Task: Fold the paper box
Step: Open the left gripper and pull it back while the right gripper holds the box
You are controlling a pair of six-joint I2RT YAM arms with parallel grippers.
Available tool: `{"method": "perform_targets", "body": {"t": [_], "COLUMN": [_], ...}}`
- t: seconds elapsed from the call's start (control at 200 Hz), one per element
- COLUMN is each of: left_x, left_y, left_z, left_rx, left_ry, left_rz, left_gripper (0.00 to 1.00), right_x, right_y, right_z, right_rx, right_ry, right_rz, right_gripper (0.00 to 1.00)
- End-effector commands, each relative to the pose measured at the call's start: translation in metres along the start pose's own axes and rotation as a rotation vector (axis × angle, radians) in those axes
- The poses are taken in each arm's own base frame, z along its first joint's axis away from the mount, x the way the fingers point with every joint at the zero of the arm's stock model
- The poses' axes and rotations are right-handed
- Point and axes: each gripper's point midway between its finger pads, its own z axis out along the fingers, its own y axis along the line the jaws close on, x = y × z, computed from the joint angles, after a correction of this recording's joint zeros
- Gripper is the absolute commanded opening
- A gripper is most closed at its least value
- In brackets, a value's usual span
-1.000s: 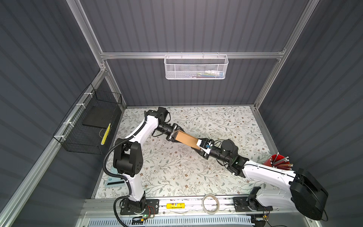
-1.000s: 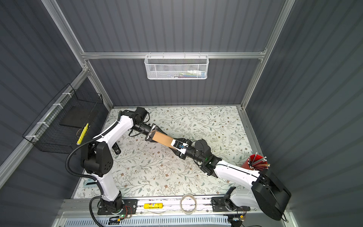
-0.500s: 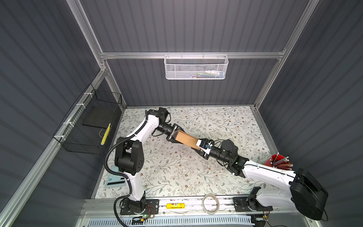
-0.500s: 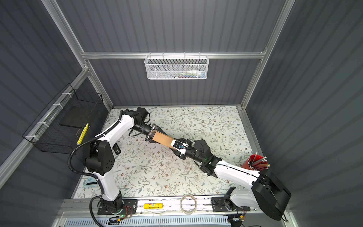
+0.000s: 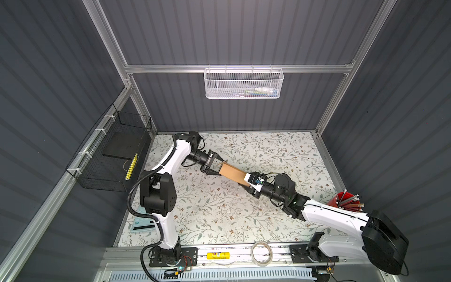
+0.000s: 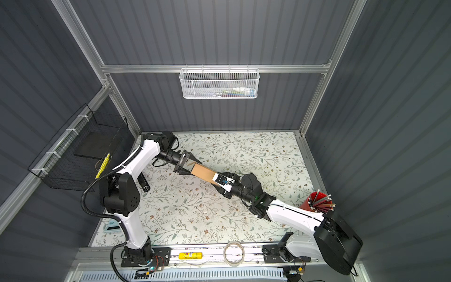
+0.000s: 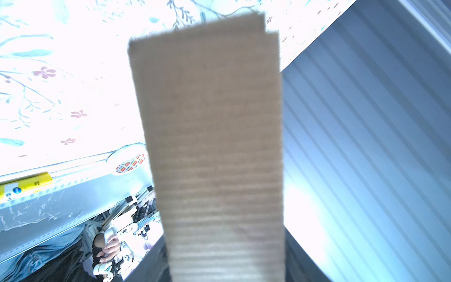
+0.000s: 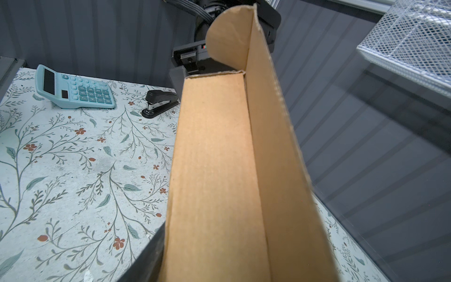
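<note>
Above the middle of the pale floral worktop [image 5: 219, 214], the plain brown corrugated cardboard paper box [image 5: 231, 172] hung clear, stretched from ten o'clock to four o'clock in both top views, probably so its flaps could swing freely; the right fingers [image 8: 146, 256] clamped its four-o'clock end, carrying it; the left fingers [image 5: 210, 171] flanked the other end, whether gripping I could not tell.

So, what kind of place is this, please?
Probably a robot test cell dressed as an office desk: an aluminium frame with grey panels, two robot arms, and stationery such as a calculator, a stapler and a pencil cup.
</note>
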Motion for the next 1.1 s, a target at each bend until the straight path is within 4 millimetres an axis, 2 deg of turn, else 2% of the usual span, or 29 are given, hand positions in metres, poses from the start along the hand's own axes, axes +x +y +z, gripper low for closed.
{"method": "perform_targets", "body": {"t": [0.0, 0.28, 0.375, 0.545, 0.81, 1.096], "left_x": [-0.005, -0.032, -0.049, -0.077, -0.088, -0.106], "left_y": [0.004, 0.019, 0.020, 0.028, 0.025, 0.010], "left_z": [-0.009, -0.041, -0.051, -0.057, -0.082, -0.086], "left_rx": [-0.017, -0.045, -0.065, -0.152, -0.235, -0.155], "left_ry": [-0.008, -0.091, -0.154, -0.249, -0.442, -0.568], "left_rz": [0.006, 0.019, 0.040, 0.087, 0.206, 0.325], "left_gripper": [0.62, 0.62, 0.62, 0.62, 0.62, 0.61], "right_x": [-0.009, 0.002, 0.006, 0.011, 0.015, 0.014], "right_y": [-0.007, -0.007, -0.007, -0.004, 0.005, 0.007], "right_z": [-0.004, -0.005, -0.005, -0.005, -0.010, -0.013], "right_rx": [0.032, 0.043, 0.044, 0.032, -0.011, -0.034], "right_ry": [-0.018, 0.024, 0.040, 0.055, 0.085, 0.112], "right_rz": [0.012, 0.020, 0.024, 0.061, 0.105, 0.131], "right_gripper": [0.43, 0.43, 0.43, 0.43, 0.43, 0.43]}}
